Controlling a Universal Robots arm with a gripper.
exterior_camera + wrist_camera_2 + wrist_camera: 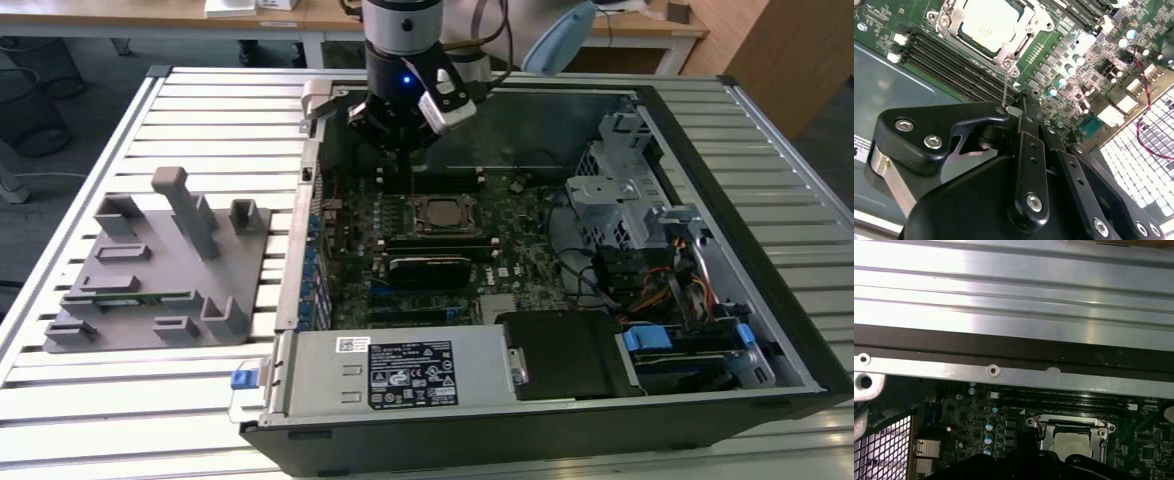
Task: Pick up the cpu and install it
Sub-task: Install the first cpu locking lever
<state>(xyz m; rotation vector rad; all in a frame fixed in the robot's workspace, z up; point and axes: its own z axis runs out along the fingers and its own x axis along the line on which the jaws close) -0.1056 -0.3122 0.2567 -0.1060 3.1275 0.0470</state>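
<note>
The cpu (438, 213), a small square chip with a pale silvery top, lies inside the socket frame on the green motherboard (521, 250) of the open computer case. It appears in both wrist views, as the cpu (991, 22) and the cpu (1069, 441). My gripper (400, 150) hangs above the board, a little behind the socket toward the back wall of the case. A thin metal socket lever (1005, 87) stands up from the frame's corner, and its upper end reaches the tip of my gripper (1016, 107). The lever is not gripped.
A grey plastic tray (147, 270) with posts and a green memory stick (127, 297) sits at the exterior view's left. Inside the case are memory slots (954, 60), a silver power supply (394, 372) and a drive cage (614, 200). The case wall (1014, 340) runs close behind the gripper.
</note>
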